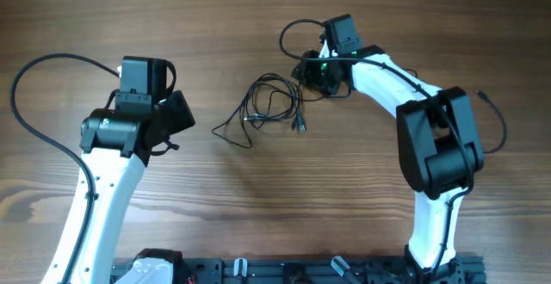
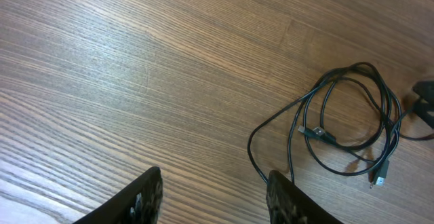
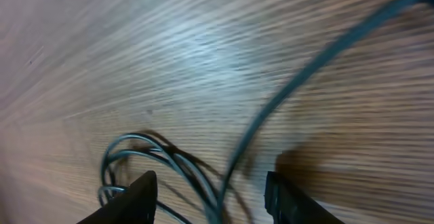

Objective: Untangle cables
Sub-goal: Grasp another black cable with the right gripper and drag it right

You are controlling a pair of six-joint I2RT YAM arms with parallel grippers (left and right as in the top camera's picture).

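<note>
The cables [image 1: 271,108] are thin black cords looped in a loose tangle on the wooden table, with small plugs near the right of the loops. In the left wrist view the cables [image 2: 352,119] lie at the right, one strand running down by my right finger. My left gripper [image 2: 213,200] is open and empty, left of the tangle [image 1: 176,112]. My right gripper [image 1: 312,76] is at the tangle's upper right edge. In the blurred right wrist view it [image 3: 210,200] is open, with strands of the cables [image 3: 176,170] passing between its fingers.
A thicker black arm cable [image 1: 34,103] loops at the far left. Another arm cable [image 1: 297,30] arcs above the right wrist. Bare wooden table [image 1: 258,206] lies in front of the tangle.
</note>
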